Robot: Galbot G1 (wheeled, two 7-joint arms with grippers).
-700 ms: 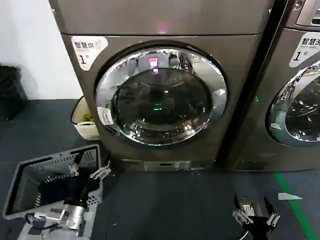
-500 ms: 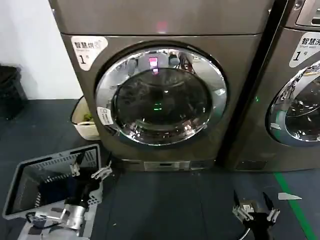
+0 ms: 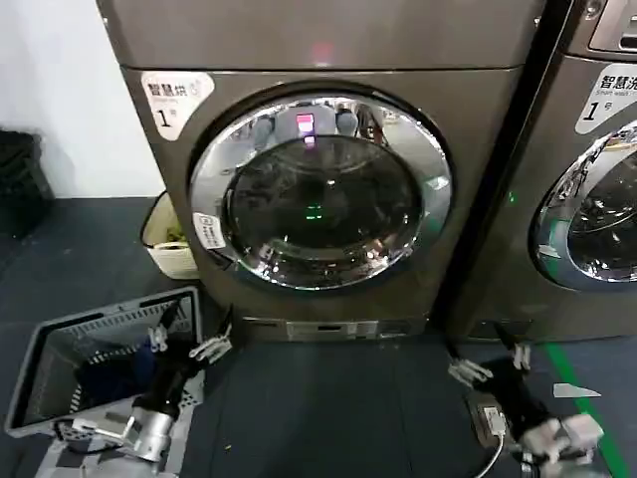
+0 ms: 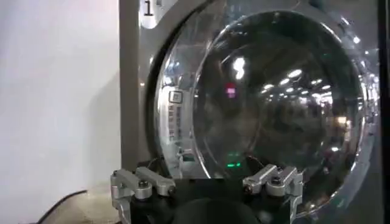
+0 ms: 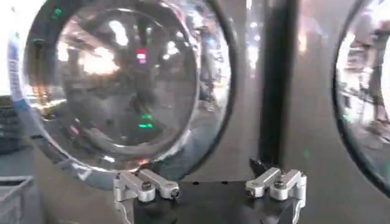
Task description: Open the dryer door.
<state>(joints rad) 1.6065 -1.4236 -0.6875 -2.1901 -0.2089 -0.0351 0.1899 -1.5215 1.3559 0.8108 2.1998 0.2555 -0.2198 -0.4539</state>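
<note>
Head view puts the dryer door [image 3: 320, 192] in the upper centre of the frame, closed flush against the grey machine front, its chrome rim carrying a small white sticker [image 3: 208, 231] at the left. Left gripper [image 3: 187, 333] hangs at the lower left over a grey basket [image 3: 60, 344], fingers spread and empty. Right gripper [image 3: 486, 360] sits at the lower right above the dark floor [image 3: 328, 408], also spread and empty, well apart from the door
</note>
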